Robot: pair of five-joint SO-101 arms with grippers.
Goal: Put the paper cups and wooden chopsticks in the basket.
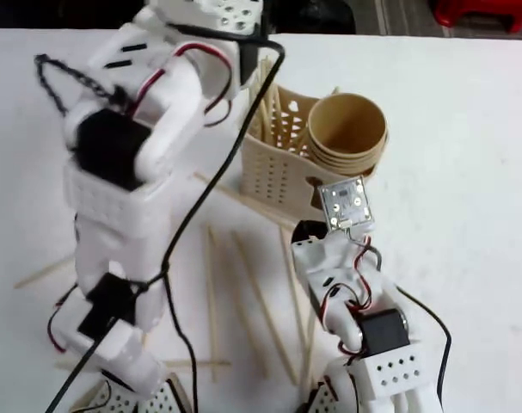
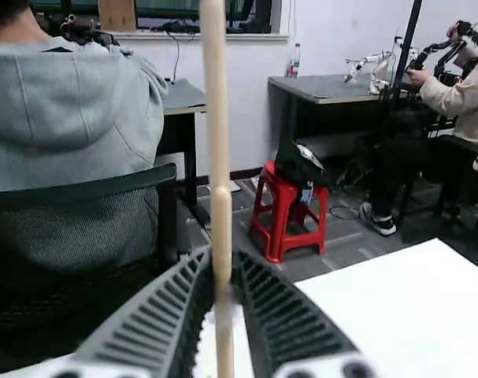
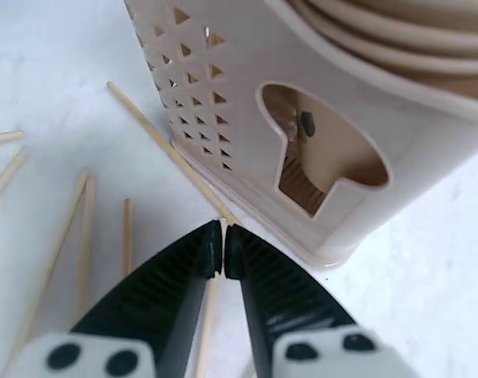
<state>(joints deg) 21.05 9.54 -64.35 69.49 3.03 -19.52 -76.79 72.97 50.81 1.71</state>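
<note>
The left gripper's (image 2: 221,293) fingers clamp a pale wooden chopstick (image 2: 216,142), its long axis vertical, at the far end of the beige perforated plastic basket (image 1: 273,168). The right gripper's (image 3: 223,250) fingers are together, their tips at a second chopstick (image 3: 168,150) lying slantwise on the white bench (image 1: 467,172) against the basket's foot.

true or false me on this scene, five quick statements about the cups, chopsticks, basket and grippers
1. The left gripper clamps a wooden chopstick. True.
2. Loose chopsticks lie on the table. True.
3. The paper cups lie scattered on the table. False: they sit stacked in the basket.
4. The basket lies on its side. False: it stands upright.
5. The right gripper is inside the basket. False: it is outside, beside the basket's wall.
</note>
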